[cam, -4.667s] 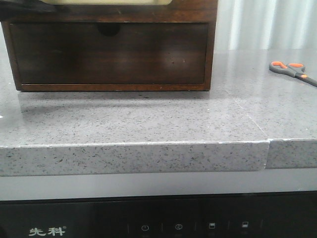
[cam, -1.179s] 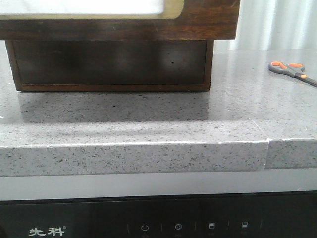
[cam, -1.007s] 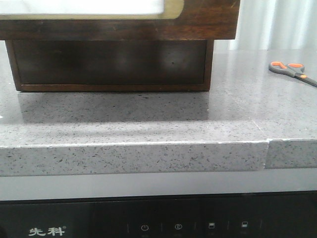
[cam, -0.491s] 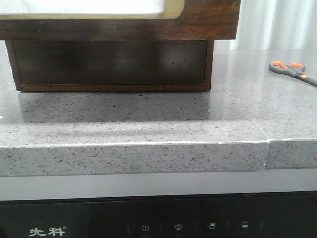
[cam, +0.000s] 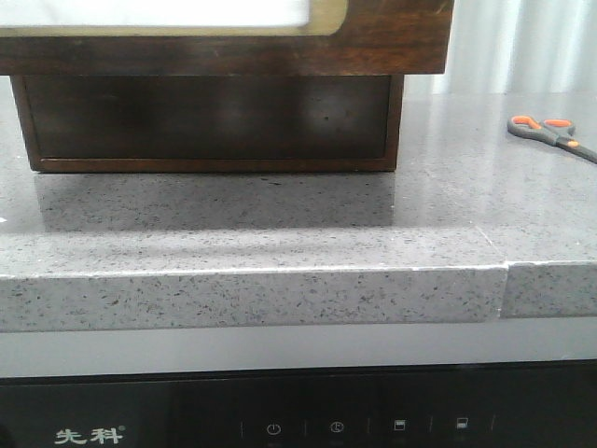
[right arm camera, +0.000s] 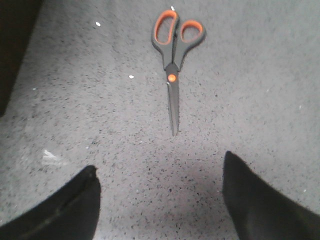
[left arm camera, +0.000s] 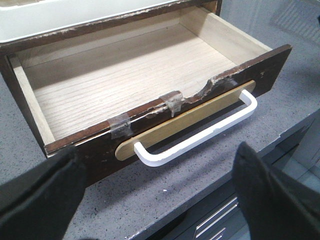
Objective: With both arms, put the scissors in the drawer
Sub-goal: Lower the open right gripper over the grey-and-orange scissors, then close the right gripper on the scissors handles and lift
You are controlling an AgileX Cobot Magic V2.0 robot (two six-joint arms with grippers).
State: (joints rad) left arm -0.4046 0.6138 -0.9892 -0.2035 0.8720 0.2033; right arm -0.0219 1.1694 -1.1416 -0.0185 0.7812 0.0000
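The drawer [cam: 392, 42] stands pulled out at the top left of the front view, its cream-white panel [cam: 159, 13] facing me. In the left wrist view the drawer [left arm camera: 125, 80] is open and empty, with a white handle [left arm camera: 200, 135] on its front. My left gripper [left arm camera: 157, 148] is open just in front of that handle, holding nothing. The scissors [cam: 550, 133] lie flat on the grey counter at the far right. In the right wrist view the scissors [right arm camera: 172, 65] lie shut, blades toward my open right gripper [right arm camera: 160, 160], which hovers short of them. Neither arm shows in the front view.
Under the open drawer is the cabinet's plain dark lower front [cam: 205, 117]. The grey speckled counter [cam: 280, 224] has a front edge with a seam [cam: 505, 280] at the right. A black appliance panel [cam: 336, 425] sits below.
Since 4.7 s ago the drawer has slid out toward me and now overhangs the lower front. Over the last second nothing has visibly moved. The scissors have stayed put.
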